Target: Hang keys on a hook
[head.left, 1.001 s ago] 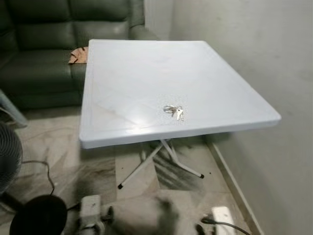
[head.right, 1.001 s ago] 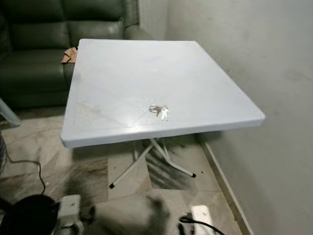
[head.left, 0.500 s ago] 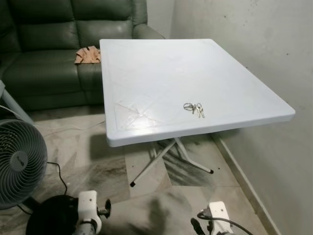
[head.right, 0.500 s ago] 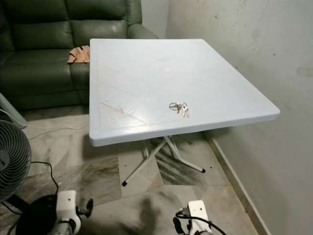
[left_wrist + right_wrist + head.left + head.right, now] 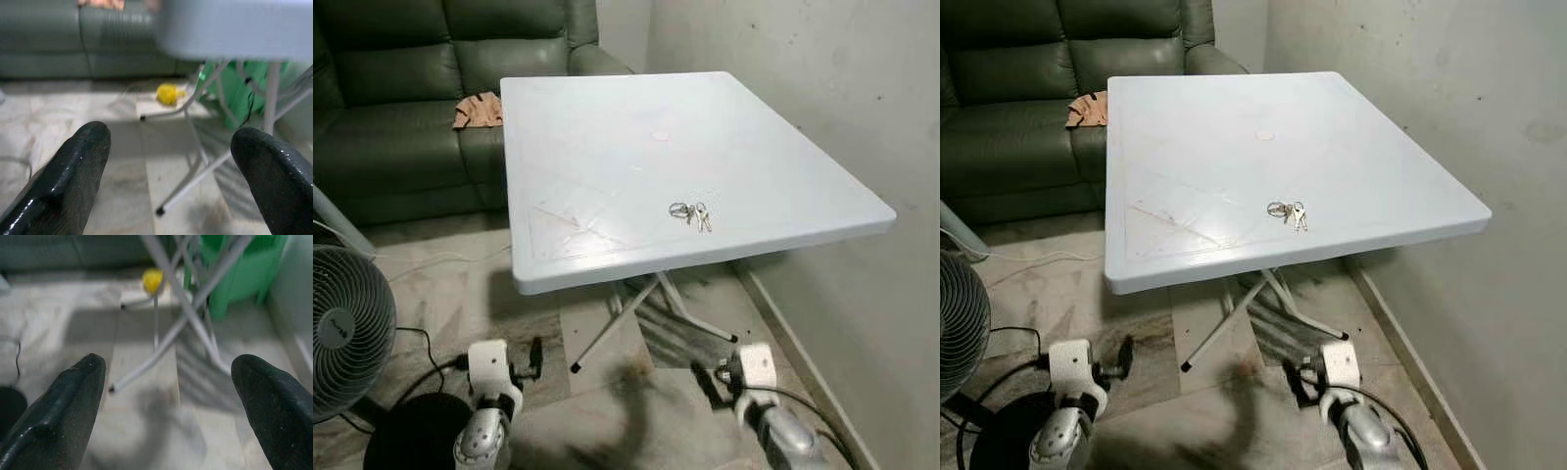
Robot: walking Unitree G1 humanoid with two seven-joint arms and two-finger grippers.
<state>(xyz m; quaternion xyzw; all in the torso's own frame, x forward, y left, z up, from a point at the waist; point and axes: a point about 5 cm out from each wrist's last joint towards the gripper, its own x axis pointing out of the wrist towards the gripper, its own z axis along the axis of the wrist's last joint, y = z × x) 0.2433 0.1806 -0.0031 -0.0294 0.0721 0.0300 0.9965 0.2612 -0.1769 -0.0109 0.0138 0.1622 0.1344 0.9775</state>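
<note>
A bunch of keys (image 5: 690, 212) lies on the white square table (image 5: 607, 127), right of centre in the left eye frame and close to the table's near edge. The table stands against a pale wall (image 5: 832, 108) on the right of the frame, with its crossed metal legs (image 5: 651, 308) on the tiled floor (image 5: 431, 294). At the upper left sits a dark green sofa (image 5: 391, 108) with a tan cloth (image 5: 477, 110) on its seat. A fan (image 5: 347, 328) stands at the lower left edge.

Both arms hang low at the bottom of the frame, below the tabletop. The left gripper (image 5: 168, 166) has its black fingers (image 5: 73, 171) wide apart, holding nothing. The right gripper (image 5: 168, 401) is likewise spread, its fingers (image 5: 63, 406) empty, with a yellow object (image 5: 152, 280) and a green plastic seat blurred beyond them under the table.
</note>
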